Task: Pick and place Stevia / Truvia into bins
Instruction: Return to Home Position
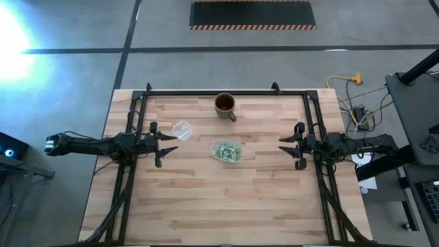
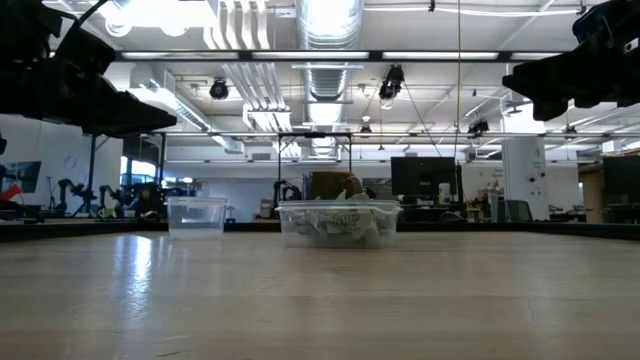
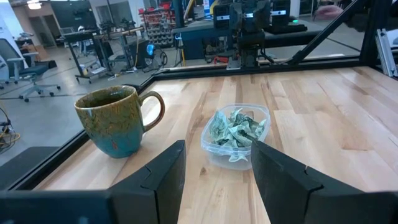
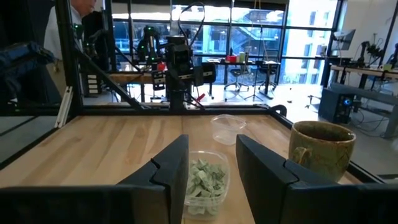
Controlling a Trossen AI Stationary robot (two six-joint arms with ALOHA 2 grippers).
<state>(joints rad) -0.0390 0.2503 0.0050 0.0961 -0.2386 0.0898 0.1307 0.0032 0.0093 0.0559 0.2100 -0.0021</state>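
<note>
From above, the clear shallow plastic tub sits mid-way on the pale wooden desk, about equally far from the dark left hand and dark right hand at the side edges, both spread open and empty. At desk level, pale green-and-white sachets heap inside the tub; the small clear round cup holds nothing. Each wrist view faces the tub head-on.

From overhead I have the left gripper and the right gripper facing each other across the wooden table, both sets of jaws parted and holding nothing. The clear tub lies roughly midway between the two sets of jaws, apart from each, with pale green sachets heaped inside. A small clear round cup sits just beside the left jaws, towards the table's far edge. The brown mug stands beyond the tub, well off the line between the jaws.
</note>
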